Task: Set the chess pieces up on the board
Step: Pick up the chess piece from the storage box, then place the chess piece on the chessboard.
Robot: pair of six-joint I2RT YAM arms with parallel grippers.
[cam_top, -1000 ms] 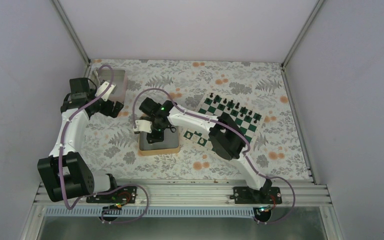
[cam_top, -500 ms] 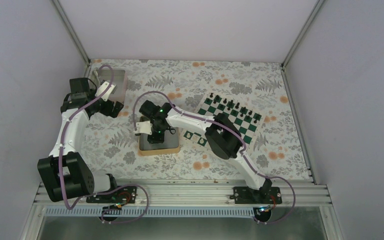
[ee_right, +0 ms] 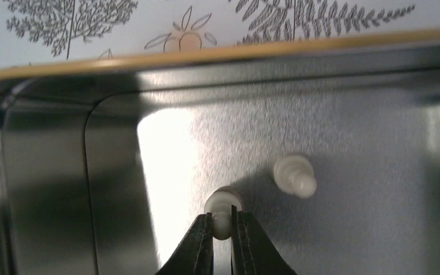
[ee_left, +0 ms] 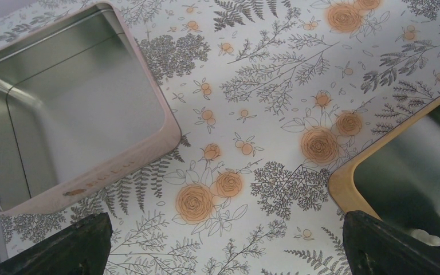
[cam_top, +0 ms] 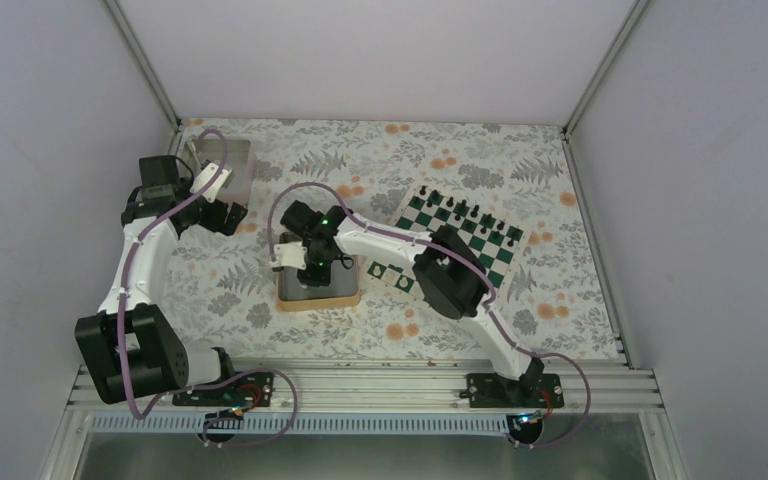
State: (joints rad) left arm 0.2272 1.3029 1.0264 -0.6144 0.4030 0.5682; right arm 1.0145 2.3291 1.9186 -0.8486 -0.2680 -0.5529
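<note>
The green and white board (cam_top: pixel 460 235) lies right of centre with black pieces along its far rows. My right gripper (cam_top: pixel 305 268) reaches into the gold-rimmed tin (cam_top: pixel 350 298). In the right wrist view it (ee_right: pixel 222 226) is shut on a cream pawn (ee_right: pixel 222 207) standing on the tin floor (ee_right: pixel 349 126). A second cream pawn (ee_right: pixel 295 175) lies just to its right. My left gripper (cam_top: pixel 232 215) hovers open and empty over the floral cloth; its fingers (ee_left: pixel 63 246) show at the bottom corners of the left wrist view.
A pinkish square tray (cam_top: pixel 228 165) stands at the back left, empty in the left wrist view (ee_left: pixel 160 143). The tin's gold rim (ee_left: pixel 344 189) lies close to my left gripper's right finger. Enclosure walls surround the table.
My right gripper has dipped slightly within the tin, staying over the same spot. The left arm has not moved.
</note>
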